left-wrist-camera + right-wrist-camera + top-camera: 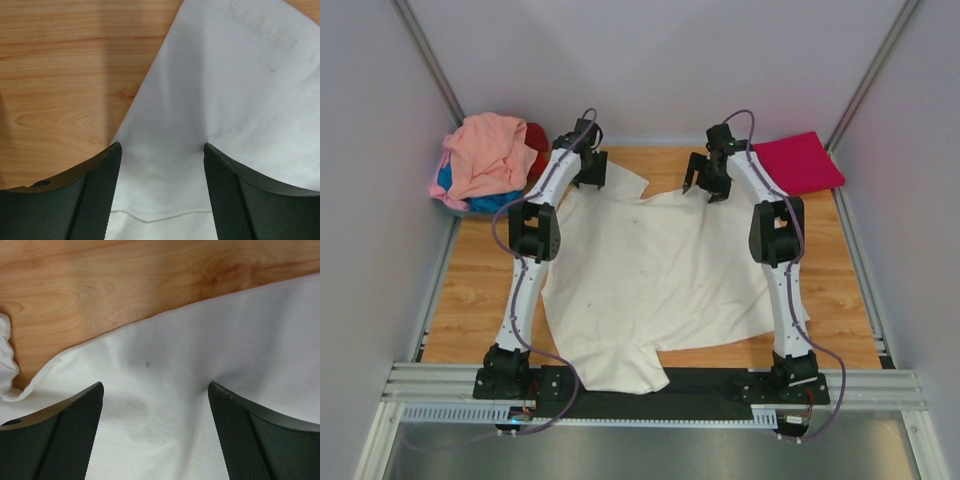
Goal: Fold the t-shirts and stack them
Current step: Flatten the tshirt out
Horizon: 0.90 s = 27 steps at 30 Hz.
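Left gripper [590,183] and right gripper [702,190], jaws apart, over cream-white t-shirt [660,270], apparently lengthwise left-to-right.

A wooden tabletop [470,300] — grey walls [650,60] on three sides, a metal rail [430,385] along its near edge.

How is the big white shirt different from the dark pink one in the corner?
The cream-white t-shirt lies spread open in the middle; the magenta t-shirt is folded into a neat rectangle in the far right corner. The cream-white one covers much more room than the magenta one. Both are plain cloth on the wooden table.
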Tool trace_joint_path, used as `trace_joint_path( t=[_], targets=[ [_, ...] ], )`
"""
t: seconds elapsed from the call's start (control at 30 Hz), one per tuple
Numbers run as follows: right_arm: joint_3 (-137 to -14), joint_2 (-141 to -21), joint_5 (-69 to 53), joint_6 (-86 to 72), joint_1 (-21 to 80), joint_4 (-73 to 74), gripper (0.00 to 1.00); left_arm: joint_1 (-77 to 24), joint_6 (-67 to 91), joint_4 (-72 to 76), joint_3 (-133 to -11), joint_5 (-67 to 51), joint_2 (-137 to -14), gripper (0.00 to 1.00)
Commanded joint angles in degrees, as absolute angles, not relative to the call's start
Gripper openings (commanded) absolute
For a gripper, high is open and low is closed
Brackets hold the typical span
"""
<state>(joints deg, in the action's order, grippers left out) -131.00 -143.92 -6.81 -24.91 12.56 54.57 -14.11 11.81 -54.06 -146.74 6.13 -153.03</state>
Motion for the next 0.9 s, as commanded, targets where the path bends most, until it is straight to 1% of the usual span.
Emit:
trace_joint_path(
  t=[0.0, 0.07, 0.17, 0.27, 0.33, 0.37, 0.4, 0.47, 0.5, 0.53, 0.6, 0.63, 0.67, 0.7, 0.8, 0.83, 0.87],
  targets=[
    [-137.26, -149.67, -10.01, -27.59, 12.13, 56.43, 0.88, -10.03, 10.72, -51.87, -149.5, 4.05, -152.32, 0.75],
    [-138.6, -150.55, -10.63, -29.25, 11.87, 55.99, 0.89, -9.23, 10.2, -50.29, -150.55, 2.29, -152.31, 0.75],
    [-137.55, -150.64, -10.55, -31.72, 11.34, 54.15, 0.89, -9.14, 8.79, -45.64, -151.17, 1.76, -151.88, 0.84],
    [-136.49, -150.56, -9.85, -34.27, 11.08, 52.65, 0.91, -9.14, 8.53, -41.15, -152.31, 0.35, -152.75, 0.87],
    [-136.15, -150.12, -8.62, -34.89, 10.99, 53.17, 0.92, -9.23, 8.53, -39.82, -153.36, -1.31, -153.63, 0.88],
    [-135.79, -149.07, -7.05, -34.46, 10.9, 53.43, 0.92, -9.58, 8.44, -39.73, -153.46, -1.75, -153.46, 0.86],
    [-134.83, -148.11, -6.42, -33.93, 10.99, 53.18, 0.92, -10.02, 8.09, -39.73, -153.02, -2.37, -151.37, 0.84],
    [-130.27, -143.47, -4.76, -31.82, 11.25, 51.69, 0.92, -10.98, 6.95, -37.9, -147.77, -2.2, -146.98, 0.82],
    [-128.86, -141.61, -4.57, -31.12, 11.42, 50.03, 0.92, -12.64, 6.68, -37.01, -145.22, -0.2, -141.3, 0.82],
    [-127.72, -140.03, -4.57, -29.55, 11.51, 49.49, 0.92, -13.27, 6.33, -36.22, -140.15, 1.65, -138.28, 0.82],
    [-126.74, -136.69, -4.57, -28.13, 11.87, 49.57, 0.93, -14.49, 6.5, -33.76, -135.72, 2.46, -130.31, 0.86],
    [-127.0, -135.89, -5.27, -27.52, 12.04, 49.83, 0.93, -14.76, 6.85, -33.58, -132.92, 2.72, -128.34, 0.87],
    [-127.7, -135.01, -6.32, -26.64, 12.13, 50.27, 0.93, -14.94, 7.46, -34.53, -132.11, 2.9, -126.84, 0.96],
    [-128.05, -133.78, -6.76, -26.28, 12.3, 51.67, 0.93, -14.94, 9.47, -35.41, -131.14, 2.47, -125.09, 1.0],
    [-126.57, -130.88, -7.29, -25.31, 12.22, 53.08, 0.93, -14.94, 13.08, -39.63, -129.29, 0.45, -124.45, 0.98],
    [-125.26, -128.0, -7.29, -25.14, 12.3, 53.09, 0.93, -14.94, 15.62, -41.64, -127.72, -0.87, -124.71, 0.95],
    [-121.33, -126.49, -7.03, -24.44, 12.3, 52.74, 0.93, -14.94, 16.95, -42.44, -126.92, -2.01, -125.67, 0.87]
  ],
)
